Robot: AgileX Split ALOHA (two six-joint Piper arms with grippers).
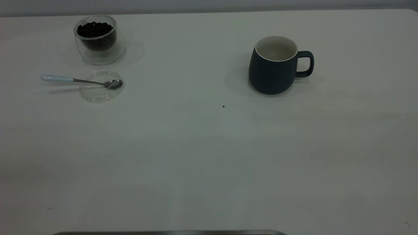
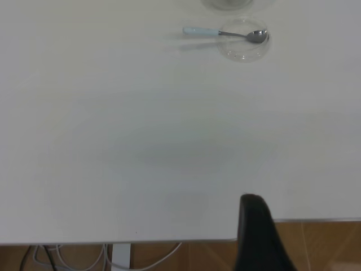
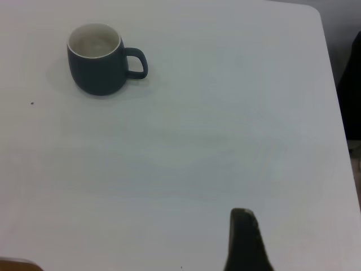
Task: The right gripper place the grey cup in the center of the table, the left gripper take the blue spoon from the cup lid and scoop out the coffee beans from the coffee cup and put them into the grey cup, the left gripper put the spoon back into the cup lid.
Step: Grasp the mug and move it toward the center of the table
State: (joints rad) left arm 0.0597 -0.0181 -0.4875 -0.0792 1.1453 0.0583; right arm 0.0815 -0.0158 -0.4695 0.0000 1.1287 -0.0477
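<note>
The grey cup (image 1: 274, 67) stands upright and empty at the far right of the table (image 1: 209, 156), its handle pointing right; it also shows in the right wrist view (image 3: 98, 62). The coffee cup (image 1: 97, 39) stands at the far left, filled with coffee beans (image 1: 94, 30). The cup lid (image 1: 101, 87) lies just in front of it, and the blue spoon (image 1: 78, 80) rests with its bowl on the lid and its handle pointing left. Lid (image 2: 243, 40) and spoon (image 2: 223, 33) show in the left wrist view. My left gripper (image 2: 254, 204) hangs at the table's near edge, far from the spoon. My right gripper (image 3: 242, 217) is well short of the grey cup.
A tiny dark speck (image 1: 223, 106) lies on the table between the two cups. The table's rounded corner (image 3: 313, 11) is beyond the grey cup. Cables (image 2: 84, 257) hang below the table's near edge.
</note>
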